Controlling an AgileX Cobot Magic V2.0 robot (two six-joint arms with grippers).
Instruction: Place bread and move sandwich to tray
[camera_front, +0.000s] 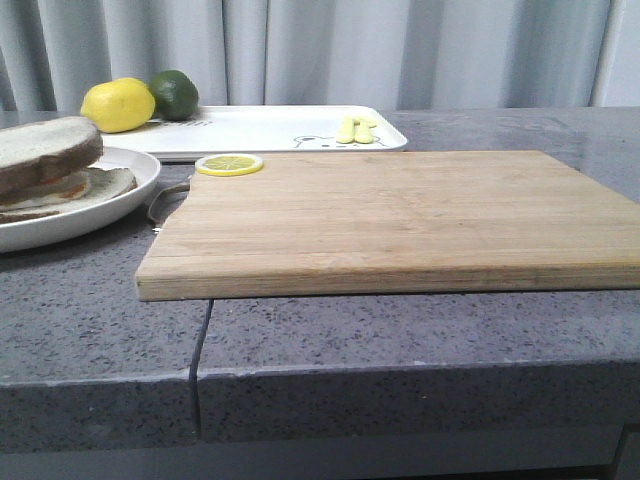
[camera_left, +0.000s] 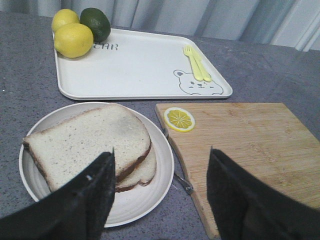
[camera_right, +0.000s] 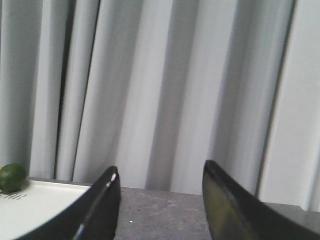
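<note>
The thick bread slice (camera_left: 90, 140) lies on top of the lower slices on the round white plate (camera_left: 145, 200), making the sandwich. In the front view the bread (camera_front: 45, 150) and plate (camera_front: 120, 195) sit at the far left, with a trace of egg showing between the slices. The white tray (camera_left: 135, 70) with the bear drawing lies behind the plate and also shows in the front view (camera_front: 270, 125). My left gripper (camera_left: 161, 151) is open and empty, hovering over the plate's edge beside the board. My right gripper (camera_right: 160, 166) is open and empty, raised and facing the curtain.
A wooden cutting board (camera_front: 380, 215) fills the middle, with a lemon slice (camera_front: 229, 164) at its back left corner. On the tray are lemons (camera_left: 73, 40), an avocado (camera_left: 95, 22) and a yellow fork (camera_left: 196, 62). A grey curtain (camera_front: 400, 50) hangs behind.
</note>
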